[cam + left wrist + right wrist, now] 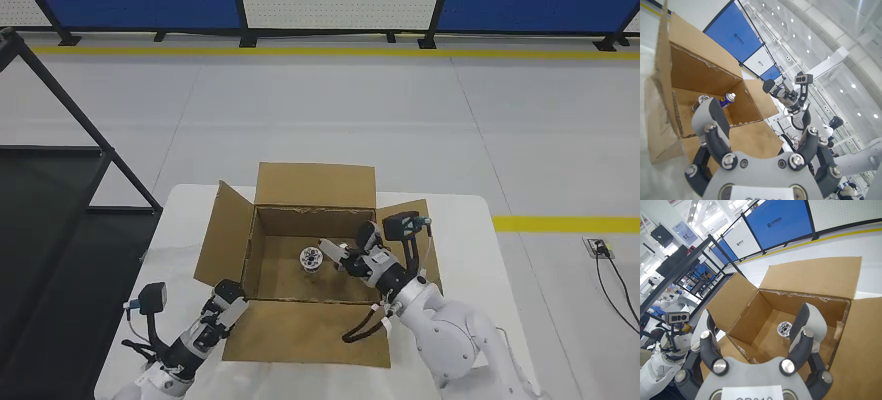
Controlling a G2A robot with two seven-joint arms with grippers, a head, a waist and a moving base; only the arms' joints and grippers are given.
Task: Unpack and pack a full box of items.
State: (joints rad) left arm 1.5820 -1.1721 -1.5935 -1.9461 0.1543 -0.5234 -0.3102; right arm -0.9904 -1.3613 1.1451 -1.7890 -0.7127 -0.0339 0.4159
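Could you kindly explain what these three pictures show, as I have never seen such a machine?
It is a two-armed robot at a white table. One picture looks down from above the arms; the other two come from a camera on each wrist. An open cardboard box stands on the table, holding a blue spray can and a round silvery part. The right gripper hovers over the box, the left gripper sits at its near corner. Both are open and hold nothing.

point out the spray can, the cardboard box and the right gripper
spray can (726, 99): left wrist view, on its blue body
cardboard box (315, 185): top view, on its far flap
right gripper (756, 308): right wrist view, midway between its fingertips
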